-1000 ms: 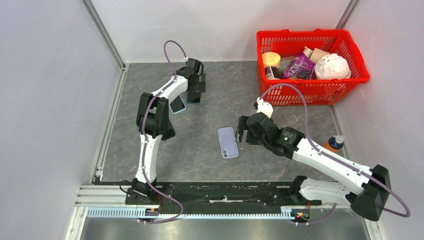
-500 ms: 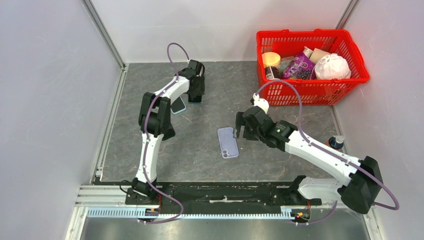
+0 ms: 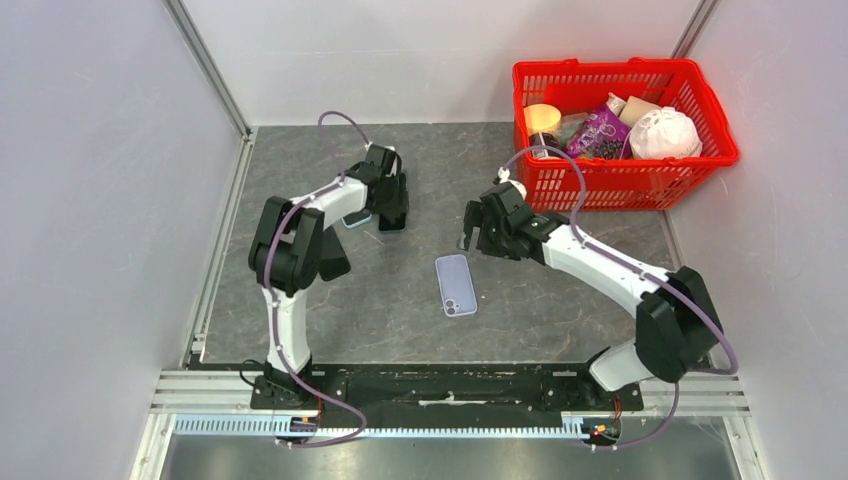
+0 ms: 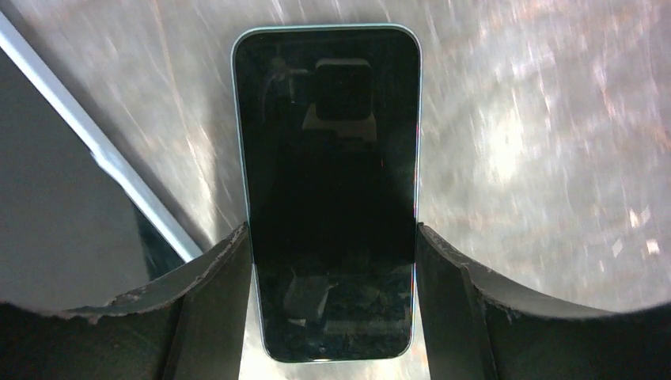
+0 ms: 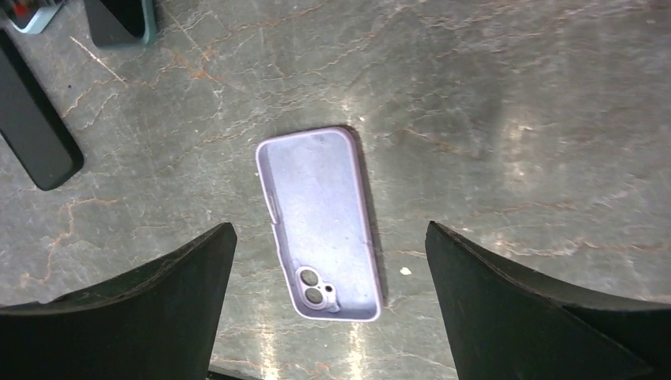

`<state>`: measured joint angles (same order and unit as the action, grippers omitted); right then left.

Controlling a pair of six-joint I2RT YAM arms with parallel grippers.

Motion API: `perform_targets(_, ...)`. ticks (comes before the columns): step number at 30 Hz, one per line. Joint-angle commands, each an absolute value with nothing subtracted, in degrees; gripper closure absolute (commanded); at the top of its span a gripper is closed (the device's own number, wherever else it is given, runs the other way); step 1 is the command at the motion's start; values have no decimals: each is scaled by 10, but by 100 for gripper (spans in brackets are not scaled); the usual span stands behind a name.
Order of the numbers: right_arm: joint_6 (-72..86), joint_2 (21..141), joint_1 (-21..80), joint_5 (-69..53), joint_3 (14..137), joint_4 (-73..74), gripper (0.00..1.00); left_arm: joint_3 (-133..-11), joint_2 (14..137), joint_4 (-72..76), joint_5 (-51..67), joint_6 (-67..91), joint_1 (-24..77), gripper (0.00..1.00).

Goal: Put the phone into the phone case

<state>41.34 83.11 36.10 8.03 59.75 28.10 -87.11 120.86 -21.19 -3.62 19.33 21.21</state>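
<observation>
The phone case (image 5: 320,222) lies hollow side up (camera cutout nearest); the right claw (image 5: 328,228) gapes wide above it.

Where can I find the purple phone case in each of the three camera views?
Top external: the phone case lies slightly below the picture's centre, camera cutout toward the arm bases.
Left wrist: not in it; the phone fills the middle.
Right wrist: the phone case is near the centre, cutout at its lower end.
Shared landmark: the grey veined table top.
</observation>
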Motion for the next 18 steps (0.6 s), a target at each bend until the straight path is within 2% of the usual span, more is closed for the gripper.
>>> perform_targets(1,407,875,349,29,652,236,3,-743,1127,-186,32,281,250,76)
perform_targets(9,435,992,312,-43,723,202,7,-565,1011,-110,69,352,269,76)
perform_targets(18,483,1097,312,-126,765,126,18,-486,956,-55,98,386,288,76)
